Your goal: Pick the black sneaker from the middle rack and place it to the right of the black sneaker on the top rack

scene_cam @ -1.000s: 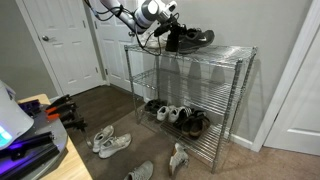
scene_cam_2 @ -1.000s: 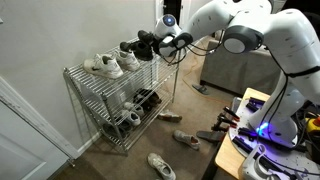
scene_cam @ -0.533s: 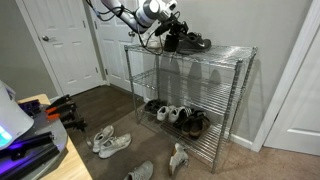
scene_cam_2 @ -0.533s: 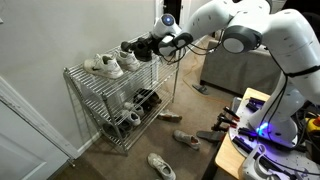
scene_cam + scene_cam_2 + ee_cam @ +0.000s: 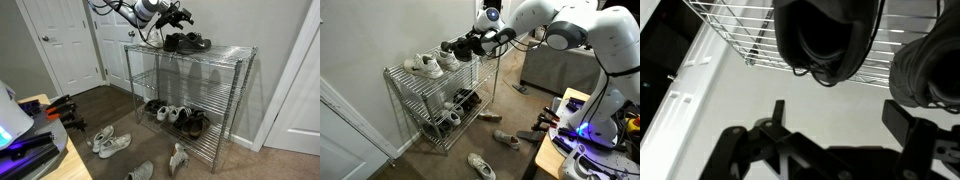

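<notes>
Wrist view: black sneaker (image 5: 825, 40) lies apart, beyond the wide, empty end effector (image 5: 840, 118).

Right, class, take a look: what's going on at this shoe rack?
A robot arm's claw hovers open and empty just above the top shelf of a wire rack. Two black sneakers sit side by side on that shelf, right beneath it. More shoes sit on the bottom shelf.
</notes>
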You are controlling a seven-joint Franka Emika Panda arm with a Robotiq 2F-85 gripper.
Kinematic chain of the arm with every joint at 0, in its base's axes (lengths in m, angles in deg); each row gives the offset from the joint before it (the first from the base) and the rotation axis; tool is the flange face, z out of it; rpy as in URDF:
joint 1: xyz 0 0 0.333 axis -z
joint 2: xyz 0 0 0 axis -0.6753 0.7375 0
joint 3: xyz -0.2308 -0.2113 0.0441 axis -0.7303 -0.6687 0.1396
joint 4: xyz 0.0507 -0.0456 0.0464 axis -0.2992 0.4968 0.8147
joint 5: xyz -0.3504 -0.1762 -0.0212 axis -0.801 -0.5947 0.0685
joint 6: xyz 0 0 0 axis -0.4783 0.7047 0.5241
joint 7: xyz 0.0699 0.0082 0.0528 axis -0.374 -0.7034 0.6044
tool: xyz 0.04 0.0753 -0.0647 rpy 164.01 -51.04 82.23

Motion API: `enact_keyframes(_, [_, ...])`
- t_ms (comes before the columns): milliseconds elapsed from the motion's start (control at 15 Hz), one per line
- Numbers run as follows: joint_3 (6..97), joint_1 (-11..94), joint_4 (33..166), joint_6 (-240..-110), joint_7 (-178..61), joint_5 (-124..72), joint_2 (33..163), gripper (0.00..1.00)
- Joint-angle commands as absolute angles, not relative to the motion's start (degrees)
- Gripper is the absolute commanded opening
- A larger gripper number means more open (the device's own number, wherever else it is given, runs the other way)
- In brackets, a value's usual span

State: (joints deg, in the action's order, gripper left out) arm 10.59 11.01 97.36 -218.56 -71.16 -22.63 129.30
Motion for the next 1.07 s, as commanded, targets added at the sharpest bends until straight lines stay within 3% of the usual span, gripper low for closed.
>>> enact_keyframes(0, [5.8,5.6,106.9,-224.7,-72.1,-22.6,124.8,1.00])
enact_keyframes(333, [3.4,1.9,115.2,-232.6,-71.3,-22.1,121.5,1.00])
enact_keyframes(400, [4.2,4.2,109.7,-229.6,-71.2,-22.4,124.9,1.00])
enact_keyframes(1000, [4.2,4.0,109.9,-229.9,-71.2,-22.4,125.0,1.00])
